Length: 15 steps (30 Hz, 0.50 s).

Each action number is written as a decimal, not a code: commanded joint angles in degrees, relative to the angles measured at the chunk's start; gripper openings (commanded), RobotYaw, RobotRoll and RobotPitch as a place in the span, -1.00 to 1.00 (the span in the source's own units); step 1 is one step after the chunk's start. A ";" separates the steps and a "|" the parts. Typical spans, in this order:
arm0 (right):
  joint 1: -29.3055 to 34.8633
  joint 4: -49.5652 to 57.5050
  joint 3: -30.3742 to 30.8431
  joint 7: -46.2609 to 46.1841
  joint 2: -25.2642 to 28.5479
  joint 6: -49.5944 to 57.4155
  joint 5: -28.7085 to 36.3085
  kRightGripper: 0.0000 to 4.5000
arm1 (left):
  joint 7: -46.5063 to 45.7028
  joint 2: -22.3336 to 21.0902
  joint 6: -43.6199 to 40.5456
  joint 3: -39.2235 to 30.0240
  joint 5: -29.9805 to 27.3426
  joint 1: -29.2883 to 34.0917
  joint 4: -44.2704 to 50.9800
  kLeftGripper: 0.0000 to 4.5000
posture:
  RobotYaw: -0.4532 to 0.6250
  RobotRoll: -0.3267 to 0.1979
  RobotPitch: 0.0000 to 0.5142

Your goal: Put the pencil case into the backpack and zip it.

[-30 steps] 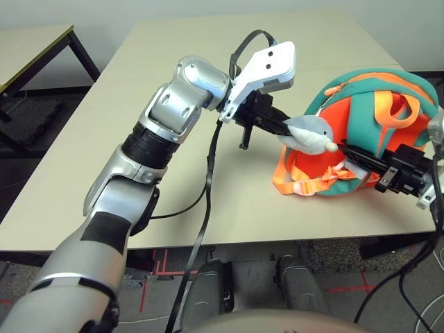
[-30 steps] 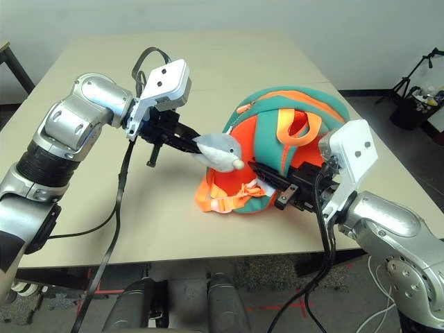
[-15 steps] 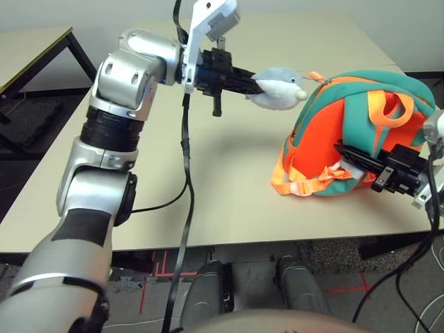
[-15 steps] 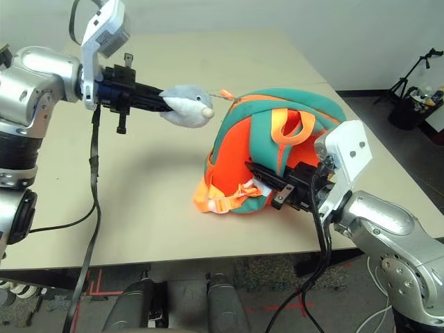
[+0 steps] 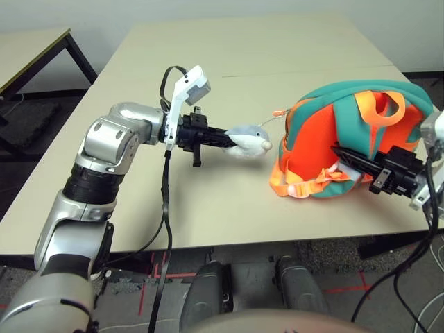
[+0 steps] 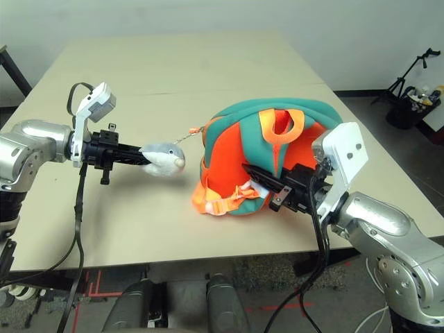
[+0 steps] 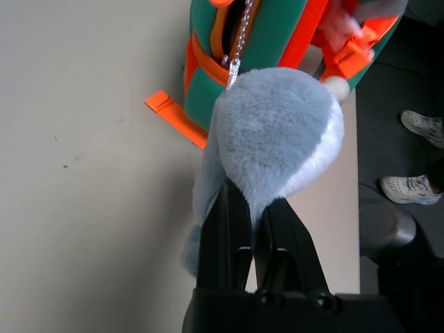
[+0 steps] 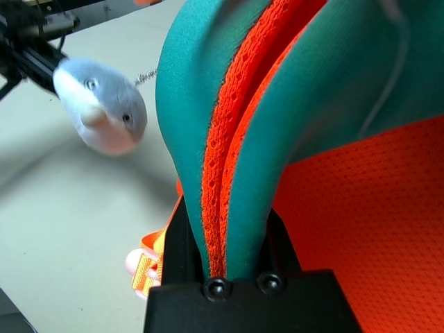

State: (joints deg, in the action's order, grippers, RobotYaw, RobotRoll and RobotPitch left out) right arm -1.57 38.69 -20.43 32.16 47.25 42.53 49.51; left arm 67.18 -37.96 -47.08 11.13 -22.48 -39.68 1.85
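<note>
The left gripper (image 5: pixel 229 141) was clamped on the grey plush charm (image 5: pixel 248 143); the right gripper (image 8: pixel 225 239) pinched a fabric fold of the backpack (image 5: pixel 347 139) near the desk's right edge (image 6: pixel 378 173).

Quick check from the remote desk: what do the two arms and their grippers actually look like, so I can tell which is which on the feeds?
Both arms are silver metal with black ribbed joint bands. Each carries a white angular camera housing above a gripper of two slim black fingers: left gripper, right gripper. A flat black cable hangs in a loop from the left wrist; black cables also trail from the right wrist. No lettering is readable.
</note>
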 commanded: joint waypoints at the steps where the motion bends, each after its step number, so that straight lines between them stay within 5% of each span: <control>1: -0.73 -0.05 1.33 0.24 -0.77 -0.86 -0.56 -0.91 | -2.05 1.81 1.49 2.92 2.30 3.23 -4.17 -1.00 | -0.34 0.25 -0.71; 15: -0.78 -0.06 2.00 0.08 -2.68 -1.56 -2.34 -0.91 | -4.25 9.87 11.13 10.49 8.85 7.22 -17.39 -1.00 | -0.38 0.25 -0.75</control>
State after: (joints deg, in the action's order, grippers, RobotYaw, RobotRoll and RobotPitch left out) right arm -2.26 38.07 -18.97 32.10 44.90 41.79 47.20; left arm 63.23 -27.77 -34.65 19.15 -16.10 -34.42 -13.04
